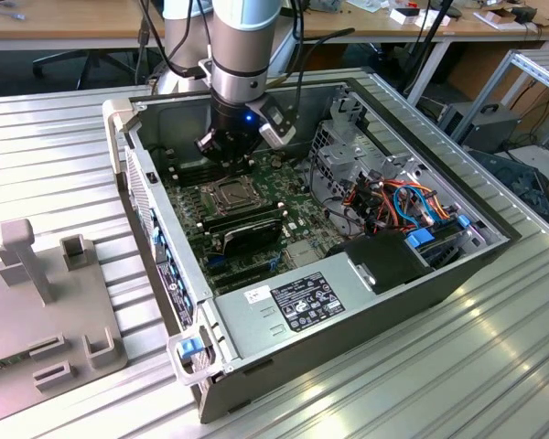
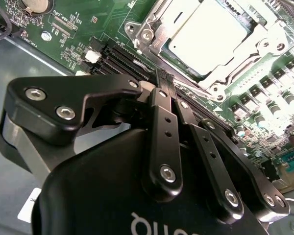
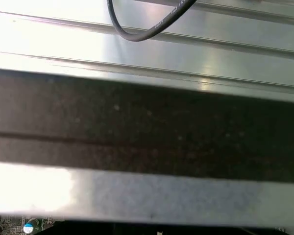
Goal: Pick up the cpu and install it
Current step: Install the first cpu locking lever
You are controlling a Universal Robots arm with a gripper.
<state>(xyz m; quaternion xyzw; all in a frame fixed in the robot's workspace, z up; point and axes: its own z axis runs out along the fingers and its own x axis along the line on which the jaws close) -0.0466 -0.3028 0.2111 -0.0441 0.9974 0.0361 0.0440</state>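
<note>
The cpu (image 2: 206, 34) is a pale grey square lying flat in the socket on the green motherboard (image 2: 78, 34), with the metal frame (image 2: 264, 36) around its edges. In the exterior view the cpu (image 1: 231, 191) sits mid-board inside the open computer case (image 1: 119, 123). My gripper (image 2: 165, 78) hangs just beside the socket's edge, over the black slots. Its black fingers (image 2: 161, 117) are pressed together and nothing shows between them. From the exterior view the gripper (image 1: 224, 155) is low inside the case, just behind the socket.
Long black modules (image 1: 242, 224) lie in front of the socket. A labelled power supply (image 1: 302, 302) fills the case's front, and a drive cage with orange and blue cables (image 1: 393, 201) stands at the exterior view's right. A grey fixture (image 1: 46, 302) lies outside the case. The first wrist view faces the dark case wall (image 3: 147, 127).
</note>
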